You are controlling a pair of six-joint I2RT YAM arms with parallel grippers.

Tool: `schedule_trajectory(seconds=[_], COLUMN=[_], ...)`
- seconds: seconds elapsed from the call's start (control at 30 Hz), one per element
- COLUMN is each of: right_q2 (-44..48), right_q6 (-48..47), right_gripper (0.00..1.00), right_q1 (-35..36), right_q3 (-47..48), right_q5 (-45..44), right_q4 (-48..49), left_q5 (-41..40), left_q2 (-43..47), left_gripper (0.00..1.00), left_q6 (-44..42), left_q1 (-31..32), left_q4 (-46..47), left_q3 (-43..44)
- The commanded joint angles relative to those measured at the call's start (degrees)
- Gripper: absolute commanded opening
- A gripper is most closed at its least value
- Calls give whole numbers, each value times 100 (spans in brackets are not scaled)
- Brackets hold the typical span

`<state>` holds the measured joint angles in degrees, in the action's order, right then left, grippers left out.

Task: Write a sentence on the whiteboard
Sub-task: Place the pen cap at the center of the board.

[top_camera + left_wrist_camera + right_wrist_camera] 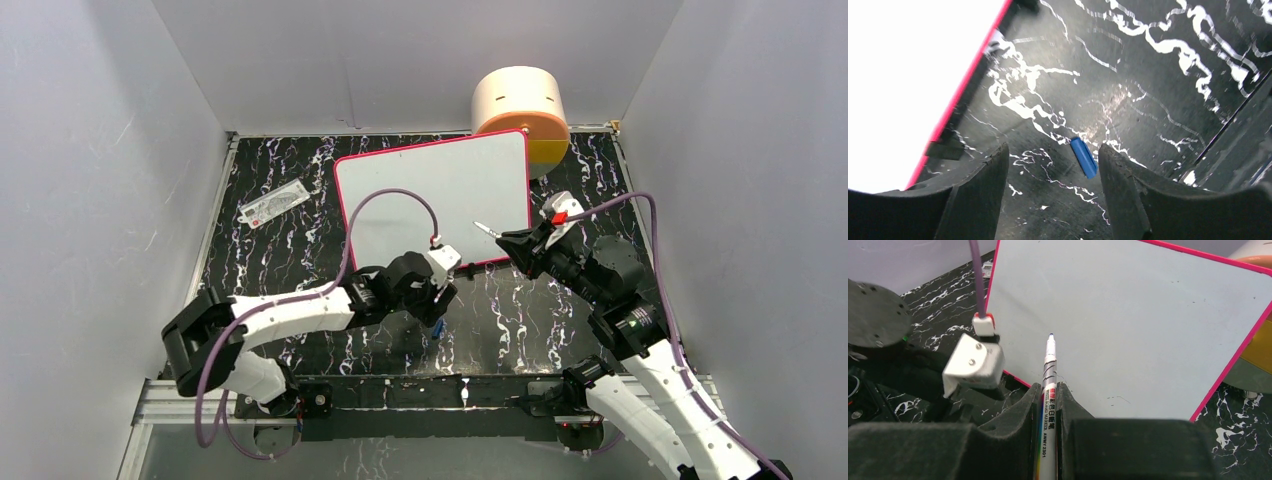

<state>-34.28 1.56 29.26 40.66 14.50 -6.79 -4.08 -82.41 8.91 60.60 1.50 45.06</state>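
The whiteboard (440,180) with its pink-red frame stands tilted at the table's middle back. Its surface (1128,315) is blank, and no sentence shows on it. My right gripper (1049,387) is shut on a white marker (1049,365), uncapped, whose blue tip hangs just in front of the board's lower right part (487,230). My left gripper (1053,150) is open, low over the black table just in front of the board's near edge (903,75). A small blue cap (1084,157) lies on the table between its fingers, close to the right one and apart from both.
An orange and cream cylinder (520,105) stands behind the board's far right corner. A small grey-white packet (275,203) lies left of the board. The left arm's purple cable (400,195) arches over the board. Grey walls enclose the table.
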Motion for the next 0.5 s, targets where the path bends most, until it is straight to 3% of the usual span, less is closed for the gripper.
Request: schedule_trajectory(seconds=[0.0,0.23,0.47], right_q2=[-36,-81,-245], right_q6=[57,106,202], right_gripper=[0,0,0], right_q1=[-21,-21,-25], right_q3=[217,304,427], right_q5=[-105,-59,64], right_q4=[226,189,217], left_q5=[-593,-899,-232], left_q2=[669,1391,1831], left_gripper=[66,80,87], left_q6=[-21,-76,-63], left_q1=[-79,-485,-1928], left_q4=[-683,-1330,-1715], left_q3=[513,1096,1752])
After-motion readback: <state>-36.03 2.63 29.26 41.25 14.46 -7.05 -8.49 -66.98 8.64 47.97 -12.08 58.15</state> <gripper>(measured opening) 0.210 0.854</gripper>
